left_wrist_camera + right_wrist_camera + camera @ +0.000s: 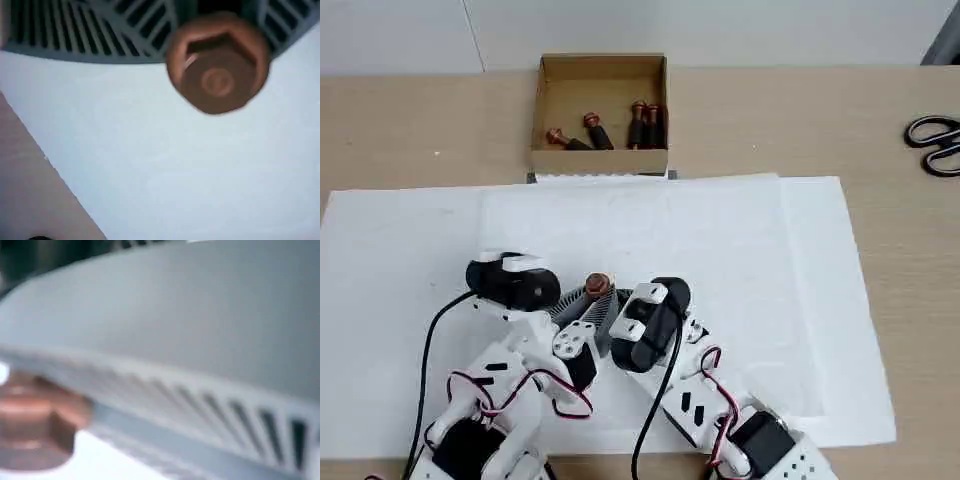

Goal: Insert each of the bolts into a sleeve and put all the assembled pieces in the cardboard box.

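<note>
A: Arms?
B: left arm [505,355] lower left, right arm [692,392] lower right, both angled inward to lower centre.
A: Grippers?
B: left gripper [586,300] clamped on bolt [598,286]; right gripper [613,306] just beside it.

Left wrist view | a copper bolt [217,75], hex head turned to my lens, sits tight against my slotted grey gripper [210,10] | white paper [190,175] spreads beneath both | tan table [25,190] shows past the paper's edge
</note>
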You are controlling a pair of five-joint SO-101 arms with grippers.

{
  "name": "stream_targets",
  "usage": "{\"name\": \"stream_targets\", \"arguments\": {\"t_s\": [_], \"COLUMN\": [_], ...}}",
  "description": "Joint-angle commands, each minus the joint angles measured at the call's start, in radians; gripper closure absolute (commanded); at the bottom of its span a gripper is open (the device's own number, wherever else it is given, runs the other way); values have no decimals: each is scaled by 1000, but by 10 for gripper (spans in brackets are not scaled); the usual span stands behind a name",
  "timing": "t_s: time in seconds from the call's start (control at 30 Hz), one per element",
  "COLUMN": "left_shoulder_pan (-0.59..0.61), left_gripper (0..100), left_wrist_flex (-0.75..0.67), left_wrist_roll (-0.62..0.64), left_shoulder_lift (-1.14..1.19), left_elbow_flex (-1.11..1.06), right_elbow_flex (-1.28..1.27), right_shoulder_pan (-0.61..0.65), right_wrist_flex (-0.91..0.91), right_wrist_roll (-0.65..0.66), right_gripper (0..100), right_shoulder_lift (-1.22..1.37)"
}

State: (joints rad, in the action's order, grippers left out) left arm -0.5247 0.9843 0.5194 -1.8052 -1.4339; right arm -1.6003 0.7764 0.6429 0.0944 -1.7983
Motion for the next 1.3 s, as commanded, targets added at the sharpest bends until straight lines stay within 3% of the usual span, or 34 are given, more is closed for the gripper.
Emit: {"name": "stream_targets", "arguments": {"t_s": [0.0, 0.37, 0.63, 0.8, 1.27], "left_shoulder_pan": [-64, -77, -77, -75, 98], "left_gripper": [994, 991, 825, 809, 808], "left_wrist_flex": [68, -17, -14, -12, -15], "left_wrist_roll": [-9, -58, -58, -89, -222], "left_shoulder_lift": [-2, -3, 2, 2, 3], "left_elbow_flex": [-38, -71, -73, -73, -96], "right_elbow_flex": [63, 74, 66, 64, 57], "right_shoulder_pan": [-13, -13, -13, -13, -13], "right_wrist_flex": [-36, -36, -35, -31, -30], "right_wrist_roll": [8, 8, 8, 8, 6], "right_gripper": [996, 996, 996, 996, 996], "right_shoulder_lift": [-15, -15, -15, -15, -15]}}
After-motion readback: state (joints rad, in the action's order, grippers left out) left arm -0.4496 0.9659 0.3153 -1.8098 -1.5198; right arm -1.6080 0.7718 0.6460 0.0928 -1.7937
